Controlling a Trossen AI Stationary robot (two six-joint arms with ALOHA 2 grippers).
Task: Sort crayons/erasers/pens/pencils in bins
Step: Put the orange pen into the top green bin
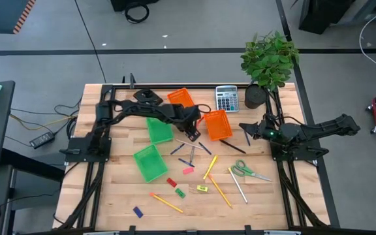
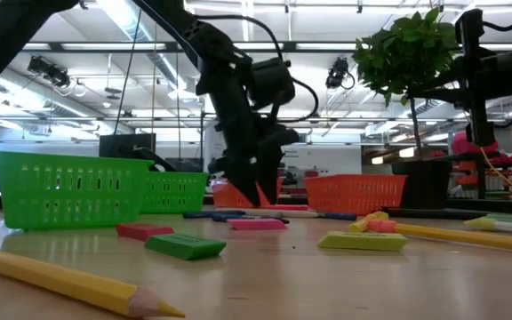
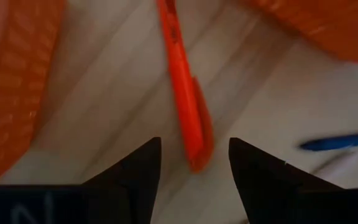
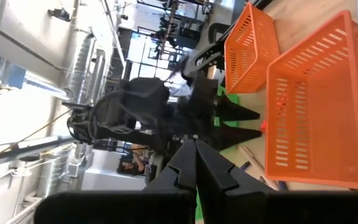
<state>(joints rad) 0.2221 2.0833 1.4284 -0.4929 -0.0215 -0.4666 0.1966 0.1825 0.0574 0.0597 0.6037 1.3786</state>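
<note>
Your left jaws (image 3: 194, 165) stand apart, straddling the end of a red pen (image 3: 185, 93) that lies on the table (image 1: 260, 196) between the two orange bins (image 1: 217, 124). What those bins hold cannot be made out; the two green bins (image 1: 150, 162) look empty from above. Your left arm reaches low over the table's middle, jaws pointing down. Your right jaws (image 4: 196, 163) are together, holding nothing, waiting beside the right-hand orange bin.

left claw (image 3: 191, 171) reaches mid-table, pointing down, fingers spread; right claw (image 4: 196, 163) hangs closed at its own side.
</note>
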